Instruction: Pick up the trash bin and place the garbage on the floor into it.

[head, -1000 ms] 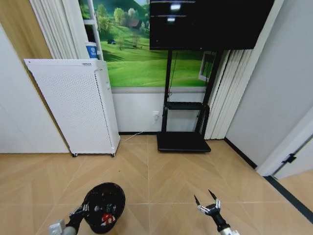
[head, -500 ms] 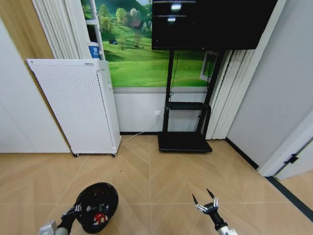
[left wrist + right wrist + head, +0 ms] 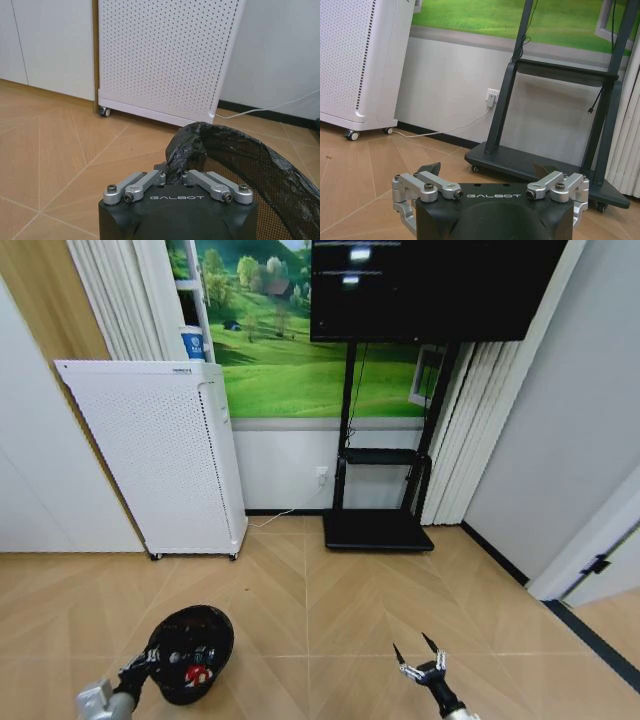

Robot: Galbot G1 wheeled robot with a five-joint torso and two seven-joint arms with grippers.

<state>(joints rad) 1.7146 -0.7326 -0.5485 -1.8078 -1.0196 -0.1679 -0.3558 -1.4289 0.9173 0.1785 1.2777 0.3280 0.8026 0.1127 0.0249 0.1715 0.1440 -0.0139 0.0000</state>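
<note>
Low at left, left gripper (image 3: 148, 659) jaws clamped on trash bin (image 3: 190, 651) rim, right gripper (image 3: 422, 663) jaws apart

A small round black trash bin (image 3: 190, 651), lined with a black bag, sits before the white perforated unit (image 3: 160, 450), red-and-white garbage (image 3: 197, 674) inside.

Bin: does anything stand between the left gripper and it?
No. The left gripper is already shut on the bin at its rim, pinching the black liner. The right gripper is off to the side, jaws open and empty.
</note>
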